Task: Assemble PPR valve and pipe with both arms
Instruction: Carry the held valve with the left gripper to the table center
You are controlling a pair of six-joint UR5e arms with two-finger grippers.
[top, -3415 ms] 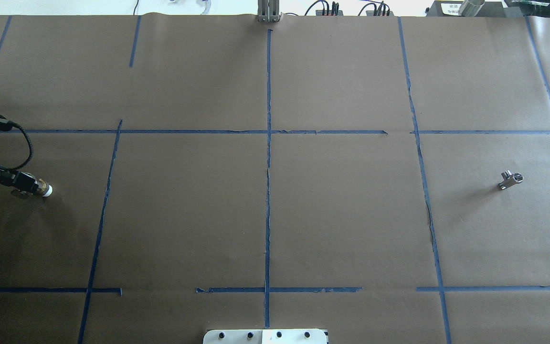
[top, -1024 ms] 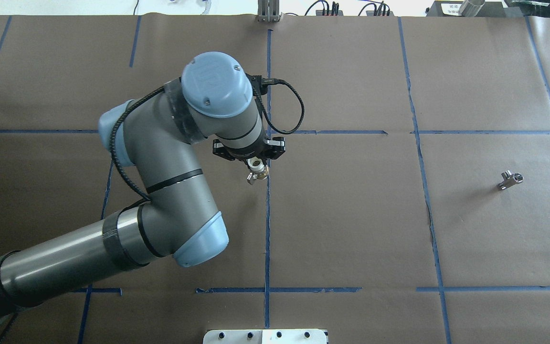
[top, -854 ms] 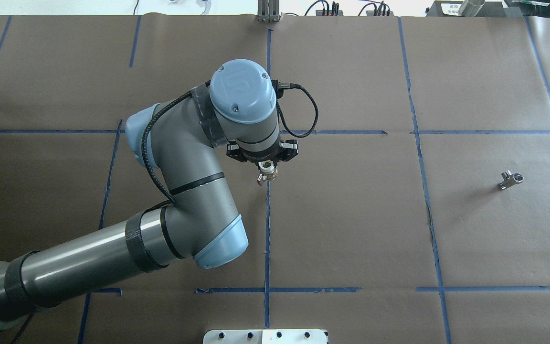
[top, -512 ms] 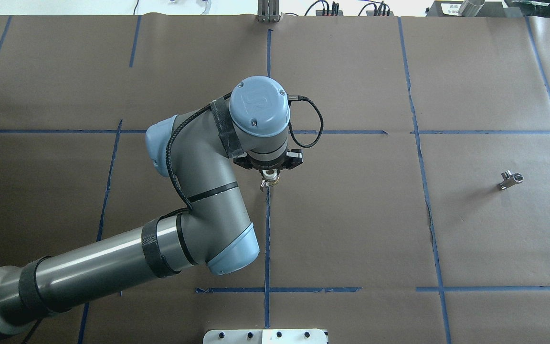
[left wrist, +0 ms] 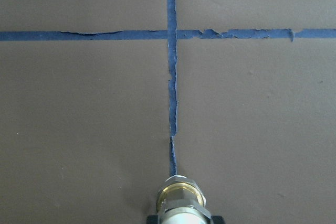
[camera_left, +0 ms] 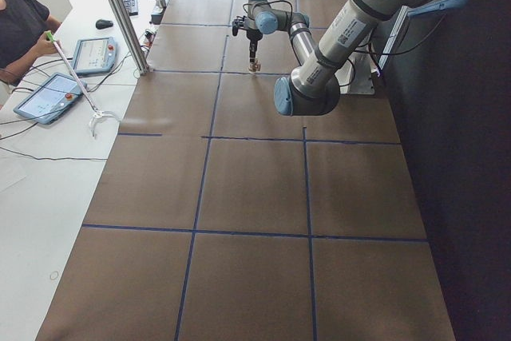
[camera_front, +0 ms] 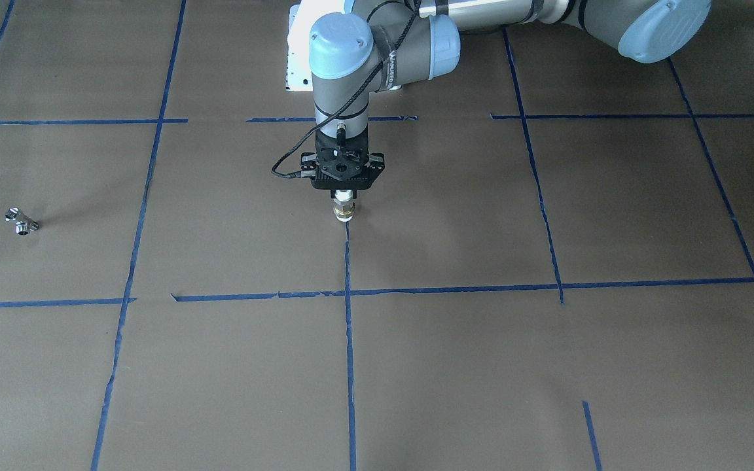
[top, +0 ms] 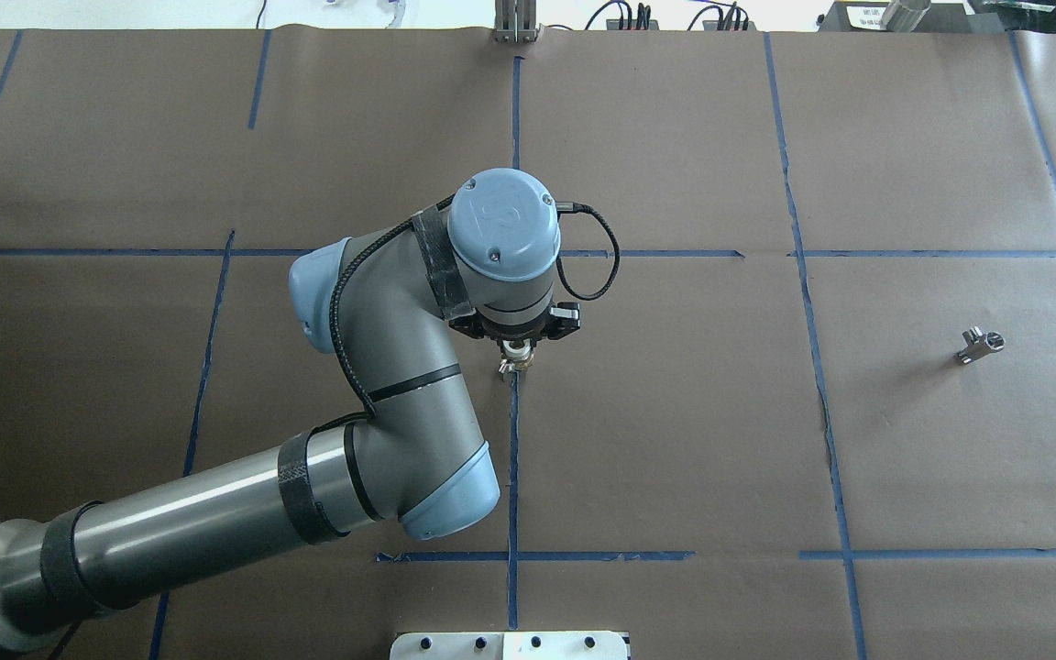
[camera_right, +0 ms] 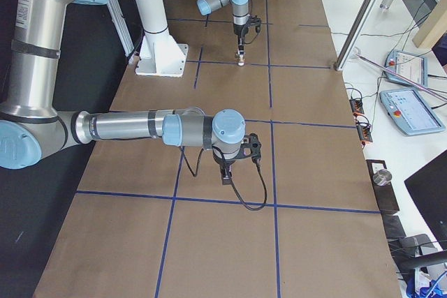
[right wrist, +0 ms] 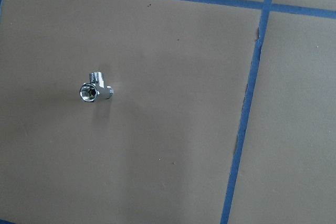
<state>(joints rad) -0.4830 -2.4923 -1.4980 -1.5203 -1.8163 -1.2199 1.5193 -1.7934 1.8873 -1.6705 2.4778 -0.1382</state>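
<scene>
My left gripper [camera_front: 345, 198] points straight down over the table's middle and is shut on a white pipe fitting with a brass nut [camera_front: 344, 212]. The fitting's lower end is at the table over a blue tape line; I cannot tell whether it touches. It also shows in the overhead view [top: 514, 359] and the left wrist view [left wrist: 181, 202]. A small chrome valve [top: 979, 345] lies alone at the right; it also shows in the right wrist view [right wrist: 95, 91]. My right gripper [camera_right: 227, 174] shows only in the exterior right view, so I cannot tell whether it is open or shut.
Brown paper with a grid of blue tape [top: 514, 440] covers the table. A white base plate [top: 510, 644] sits at the near edge. An aluminium post [top: 515, 23] stands at the far edge. Tablets [camera_left: 56, 93] and a person are at the side bench.
My left arm has swung from the far left to the table's middle with the fitting, then shifted slightly right and towards the near edge. The valve has not moved.
</scene>
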